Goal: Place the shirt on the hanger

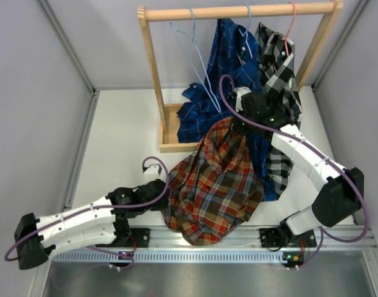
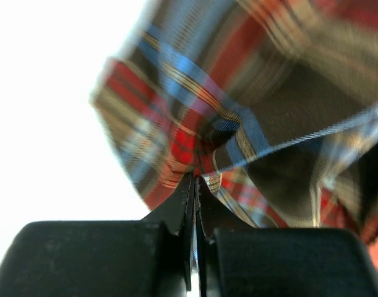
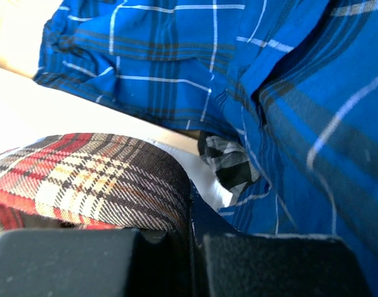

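Firmly, left claw [image 2: 195,180] and right claw [image 1: 240,128] pinch shirt [image 1: 213,185] edges.

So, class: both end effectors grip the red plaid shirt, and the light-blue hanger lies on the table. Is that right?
No: the light-blue hanger hangs from the wooden rail, as the top view shows. The left end effector and right end effector do grip the red plaid shirt.

Overhead camera looks down; 2 wrist cameras hug the shirt [image 1: 216,185].
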Tool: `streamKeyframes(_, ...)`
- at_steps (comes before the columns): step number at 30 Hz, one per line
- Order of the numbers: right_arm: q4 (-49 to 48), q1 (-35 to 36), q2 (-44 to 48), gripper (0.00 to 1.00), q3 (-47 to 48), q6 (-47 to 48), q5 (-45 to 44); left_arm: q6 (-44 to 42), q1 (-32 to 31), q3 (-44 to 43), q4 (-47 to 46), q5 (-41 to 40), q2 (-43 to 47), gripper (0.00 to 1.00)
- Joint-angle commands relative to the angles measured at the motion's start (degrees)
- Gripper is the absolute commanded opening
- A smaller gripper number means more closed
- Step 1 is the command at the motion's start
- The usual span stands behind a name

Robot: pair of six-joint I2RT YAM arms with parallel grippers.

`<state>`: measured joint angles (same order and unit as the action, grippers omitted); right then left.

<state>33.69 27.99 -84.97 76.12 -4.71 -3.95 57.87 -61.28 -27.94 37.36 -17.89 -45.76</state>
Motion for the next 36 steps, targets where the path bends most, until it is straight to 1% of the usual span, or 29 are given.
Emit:
streamKeyframes(1, -0.7, -0.7, 6.5, 0.00, -1.0, -2.1, 3.2, 5.9, 0.0, -5.9, 7.0, -16.4, 1.6, 0.00)
streamKeyframes(2, -2.4, -0.7, 7.6, 0.00, -3.8, -2.7, 7.1, 6.9, 0.4, -11.1, 10.3, -24.8, 1.6, 0.00)
streamKeyframes(3, -3.4, -0.5, 8.9, 0.00, -5.4, -3.1, 9.2, 9.3, 1.6, -14.4, 14.1, -29.3, 1.0, 0.00)
streamKeyframes(4, -4.0, 0.0, 11.2, 0.00, -6.8, -3.9, 11.0, 9.6, 2.6, -17.8, 21.2, -33.3, 0.5, 0.00)
streamKeyframes(5, -4.5, 0.7, 12.4, 0.00, -9.2, -4.6, 12.5, 9.5, 4.1, -21.3, 24.0, -36.8, 0.0, 0.00)
streamKeyframes(6, -6.0, 1.2, 13.6, 0.00, -10.4, -5.1, 13.3, 4.8, 8.8, -28.3, 25.4, -41.7, -1.9, 0.00)
streamKeyframes(7, -6.9, 2.8, 15.9, 0.00, -11.8, -5.9, 14.5, 0.4, 12.2, -31.6, 25.0, -42.5, -3.4, 0.00)
streamKeyframes(8, -7.5, 3.6, 17.0, 0.00, -12.8, -6.4, 15.4, -5.3, 16.7, -34.3, 20.3, -42.1, -5.1, 0.00)
streamKeyframes(9, -8.5, 5.1, 18.0, 0.00, -14.6, -7.1, 16.1, -17.0, 28.3, -38.5, 16.5, -34.7, -8.8, 0.00)
streamKeyframes(11, -9.4, 6.6, 21.7, 0.00, -17.2, -9.2, 15.6, -24.3, 42.2, -41.7, 8.6, -19.0, -12.5, 0.00)
streamKeyframes(12, -11.2, 8.3, 22.9, 0.00, -18.2, -10.3, 15.1, -26.8, 53.4, -42.8, 7.5, -7.5, -16.0, 0.00)
streamKeyframes(14, -13.9, 10.4, 26.9, 0.00, -21.6, -13.9, 14.7, -27.8, 60.5, -45.7, 6.5, -2.2, -19.4, 0.00)
streamKeyframes(15, -15.0, 13.6, 27.8, 0.00, -22.3, -14.9, 14.3, -28.2, 66.4, -46.4, 6.3, -0.2, -22.5, 0.00)
streamKeyframes(16, -16.4, 15.2, 28.6, 0.00, -22.8, -16.5, 13.4, -28.6, 68.2, -47.2, 6.1, 3.2, -23.8, 0.00)
streamKeyframes(18, -17.9, 20.5, 29.0, 0.00, -23.8, -18.5, 9.1, -30.1, 71.0, -48.4, 5.7, 4.5, -27.9, 0.00)
streamKeyframes(19, -19.4, 21.7, 29.2, 0.00, -24.5, -20.8, 8.3, -30.3, 71.5, -49.1, 5.6, 3.4, -29.3, 0.00)
streamKeyframes(21, -23.7, 25.1, 29.2, 0.00, -26.4, -23.2, 6.2, -31.8, 72.7, -53.4, 6.7, 4.6, -33.3, 0.00)
streamKeyframes(24, -25.6, 27.3, 27.7, 0.00, -26.5, -25.4, 1.7, -32.2, 72.6, -58.4, 8.2, 5.8, -35.4, 0.00)
streamKeyframes(25, -25.7, 27.3, 26.0, 0.00, -26.4, -26.0, 1.0, -32.2, 72.7, -58.5, 8.2, 6.7, -34.9, 0.21)
streamKeyframes(27, -25.5, 27.3, 24.0, 0.00, -25.5, -26.3, -1.9, -31.3, 72.4, -55.8, 8.0, 13.6, -31.6, 0.78)
streamKeyframes(28, -25.4, 27.3, 21.8, 0.00, -25.1, -26.7, -3.5, -30.9, 72.3, -53.9, 7.5, 15.4, -29.6, 0.93)
streamKeyframes(29, -25.3, 27.2, 20.6, 0.00, -24.1, -26.6, -6.2, -30.7, 70.6, -52.0, 7.1, 17.3, -27.3, 0.97)
streamKeyframes(30, -24.6, 26.3, 19.4, 0.00, -23.2, -26.6, -7.2, -30.4, 68.6, -47.6, 6.6, 20.1, -21.5, 0.98)
streamKeyframes(31, -23.8, 25.6, 16.8, 0.00, -22.2, -26.8, -8.1, -30.1, 66.0, -45.3, 5.9, 19.9, -18.2, 0.98)
streamKeyframes(32, -23.2, 24.8, 15.6, 0.00, -20.3, -26.8, -8.4, -29.7, 57.8, -42.8, 4.1, 19.0, -14.8, 0.98)
streamKeyframes(33, -22.4, 23.4, 14.7, 0.00, -19.6, -26.8, -8.4, -28.4, 52.9, -40.3, 2.9, 15.7, -8.2, 0.98)
streamKeyframes(34, -21.9, 22.6, 13.1, 0.00, -18.9, -26.8, -8.4, -27.5, 48.5, -34.7, 1.5, 15.4, -4.9, 0.98)
streamKeyframes(35, -21.6, 21.9, 12.5, 0.00, -18.1, -26.8, -8.4, -25.2, 40.7, -31.7, -1.6, 15.5, 0.2, 0.98)
streamKeyframes(36, -21.2, 20.9, 12.2, 0.00, -18.0, -27.1, -7.9, -23.9, 37.3, -28.7, -3.6, 15.6, 2.2, 0.98)
